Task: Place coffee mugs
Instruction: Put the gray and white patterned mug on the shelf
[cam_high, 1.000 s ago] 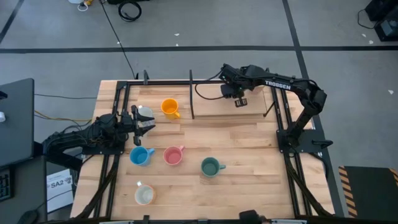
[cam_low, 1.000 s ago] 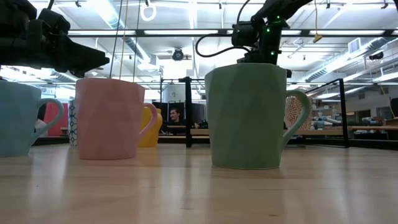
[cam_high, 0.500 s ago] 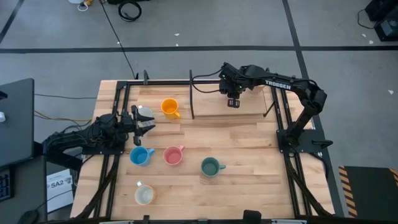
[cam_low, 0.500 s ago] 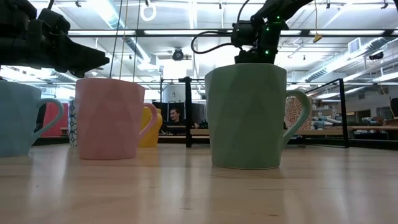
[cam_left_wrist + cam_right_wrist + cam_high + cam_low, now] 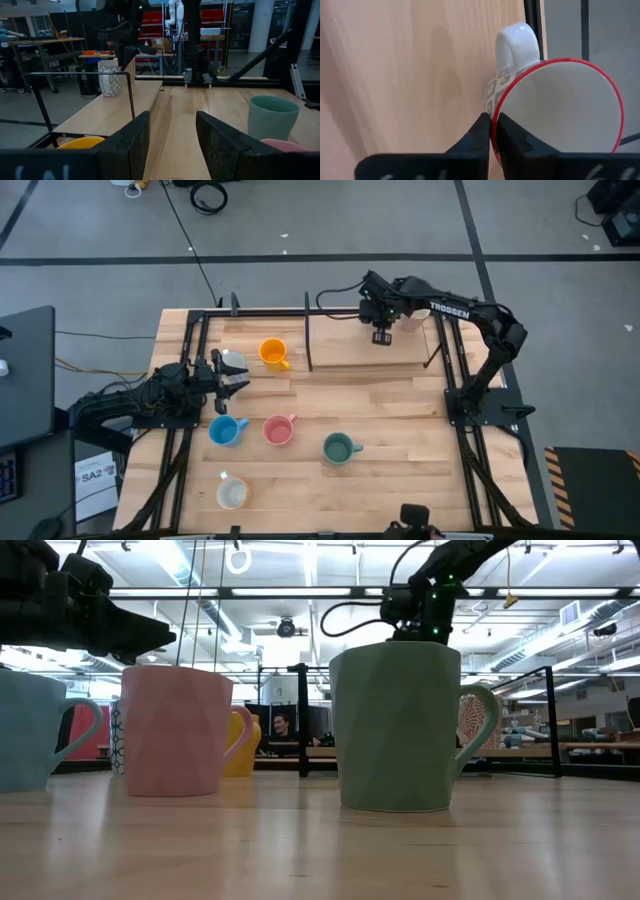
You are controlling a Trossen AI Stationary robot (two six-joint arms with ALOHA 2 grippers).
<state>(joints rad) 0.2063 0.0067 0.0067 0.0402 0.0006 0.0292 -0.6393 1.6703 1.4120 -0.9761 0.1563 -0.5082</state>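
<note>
"TROSSEN" is read in white letters on the right arm [image 5: 452,310], just behind the right gripper [image 5: 381,337]. "SA2" is seen on a white label [image 5: 97,475] at the table's near-left edge, behind the left gripper [image 5: 233,375] and beside the left arm's base. No other text can be made out.

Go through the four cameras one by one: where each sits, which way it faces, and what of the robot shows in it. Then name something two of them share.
High: overhead, looking straight down on the table, both arms visible.
Low: at tabletop height, facing the room across the teal-green mug; arms overhead.
Left wrist: looks past the open left gripper along the table.
Right wrist: the right gripper pinches the red-rimmed white mug.
Shared: the teal-green mug appears in high, low and left wrist views.
</note>
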